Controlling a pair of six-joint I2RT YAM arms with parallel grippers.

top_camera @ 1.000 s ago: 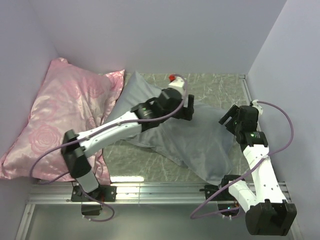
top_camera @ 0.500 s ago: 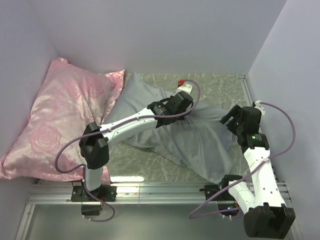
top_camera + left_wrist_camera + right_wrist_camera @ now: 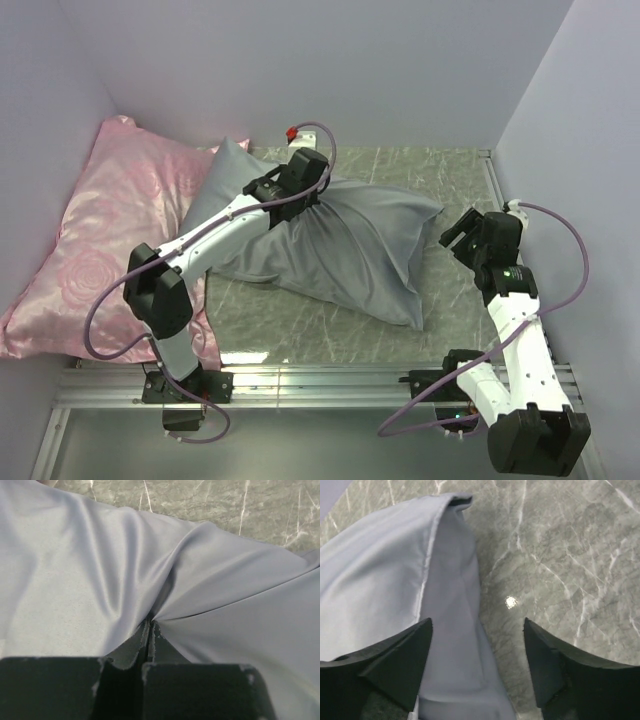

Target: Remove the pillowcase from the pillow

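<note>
The grey-blue pillowcase (image 3: 340, 250) lies limp and wrinkled in the middle of the marble table. The pillow lies outside it, on the left. My left gripper (image 3: 297, 200) is shut on a pinch of the pillowcase (image 3: 210, 580) near the middle of its back edge, and folds radiate from the left gripper (image 3: 151, 625). My right gripper (image 3: 452, 235) stands open just right of the cover's right corner. In the right wrist view the pillowcase's hemmed open edge (image 3: 427, 565) runs under the right gripper (image 3: 477, 622), and nothing is between the fingers.
A pink rose-patterned satin pillow (image 3: 110, 240) leans against the left wall, touching the grey cover's left side. Lilac walls close in the back, left and right. An aluminium rail (image 3: 320, 378) runs along the near edge. Bare marble (image 3: 450, 170) shows at the back right.
My left gripper shut on the pillowcase, then drew it back and to the left. The whole grey bundle shifted left, away from the right gripper. The right arm hardly moved.
</note>
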